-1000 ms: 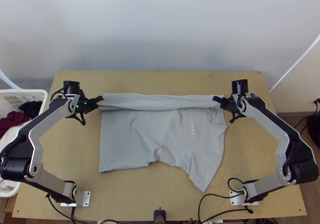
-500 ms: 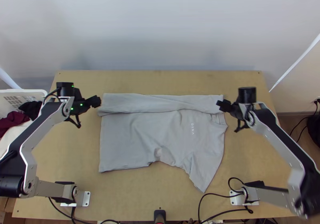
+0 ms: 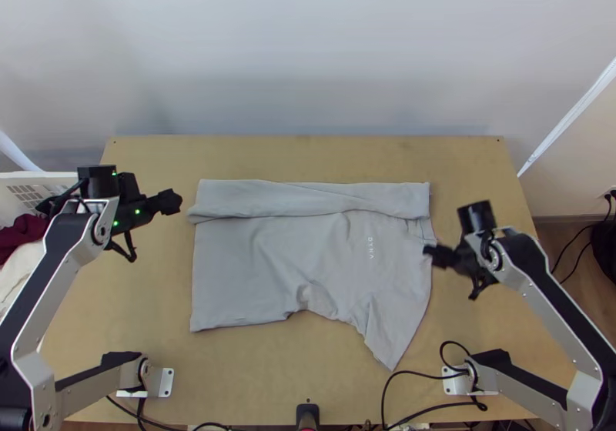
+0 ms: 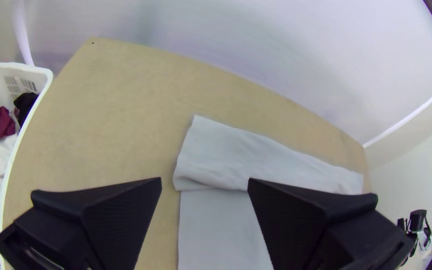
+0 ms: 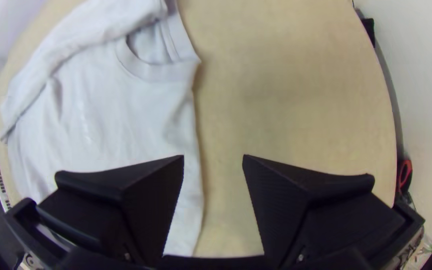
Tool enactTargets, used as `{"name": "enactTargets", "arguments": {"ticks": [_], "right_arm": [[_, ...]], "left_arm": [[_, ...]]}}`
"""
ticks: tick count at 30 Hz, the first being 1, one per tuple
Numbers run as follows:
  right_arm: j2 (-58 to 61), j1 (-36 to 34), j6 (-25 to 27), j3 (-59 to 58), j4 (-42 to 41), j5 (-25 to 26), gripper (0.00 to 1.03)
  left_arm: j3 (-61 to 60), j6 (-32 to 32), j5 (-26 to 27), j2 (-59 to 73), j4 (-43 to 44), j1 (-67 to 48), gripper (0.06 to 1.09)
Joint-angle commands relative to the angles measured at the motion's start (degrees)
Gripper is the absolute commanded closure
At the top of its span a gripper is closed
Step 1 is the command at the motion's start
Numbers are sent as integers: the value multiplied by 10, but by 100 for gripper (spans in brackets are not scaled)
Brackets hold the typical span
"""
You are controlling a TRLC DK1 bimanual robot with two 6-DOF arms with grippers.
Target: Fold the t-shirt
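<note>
The grey t-shirt [image 3: 269, 258] lies on the table with its far side folded over in a long strip; its near side is flat, one sleeve pointing to the near right. Left of the folded strip, apart from it, my left gripper [image 3: 171, 202] is open and empty. My right gripper [image 3: 433, 255] is by the collar-side edge, also open and holding nothing. In the left wrist view the left gripper [image 4: 205, 185] stands apart from the folded strip [image 4: 226, 155]. In the right wrist view the right gripper [image 5: 213, 162] has the shirt's collar [image 5: 151, 70] beyond it.
A white basket [image 3: 46, 181] with dark red, black and white cloth stands at the table's left edge. Black cables [image 3: 416, 377] lie by the right arm's base. Bare wood [image 3: 308, 369] shows between the shirt and the near edge.
Both grippers have let go of the folded strip's ends. My left one moved off to the left; my right one went right and toward the near side. The strip now lies flatter.
</note>
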State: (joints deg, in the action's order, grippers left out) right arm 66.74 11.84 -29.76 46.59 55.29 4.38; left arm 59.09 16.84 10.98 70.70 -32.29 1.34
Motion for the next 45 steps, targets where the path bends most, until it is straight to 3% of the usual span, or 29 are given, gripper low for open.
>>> {"name": "enactTargets", "arguments": {"ticks": [1, 9, 22, 24, 27, 28, 32, 40, 45], "right_arm": [[-12, 2, -3, -38, 27, -26, 52], [-8, 56, 2, -79, 35, -75, 52], [74, 86, 35, -90, 11, -110, 52], [76, 92, 35, -96, 2, -111, 65], [73, 93, 36, -100, -11, -111, 98], [72, 93, 37, -101, -11, -111, 100], [50, 92, 59, -104, -16, -111, 100], [32, 62, 95, -87, -18, -110, 100], [29, 35, 111, -76, -11, -110, 100]], "left_arm": [[-21, -8, 4, -21, -13, 1, 24], [-35, -5, 4, -50, -28, -1, 24], [-40, -5, -3, -62, -39, -4, 24], [-38, -5, -3, -62, -41, -4, 24], [-38, -8, -3, -63, -47, -4, 24], [-38, -12, -3, -62, -51, -4, 24], [-34, -59, -3, -59, -104, -28, 24], [-36, -229, 13, -35, -324, -129, 24], [-54, -265, 8, -6, -407, -170, 24]]}}
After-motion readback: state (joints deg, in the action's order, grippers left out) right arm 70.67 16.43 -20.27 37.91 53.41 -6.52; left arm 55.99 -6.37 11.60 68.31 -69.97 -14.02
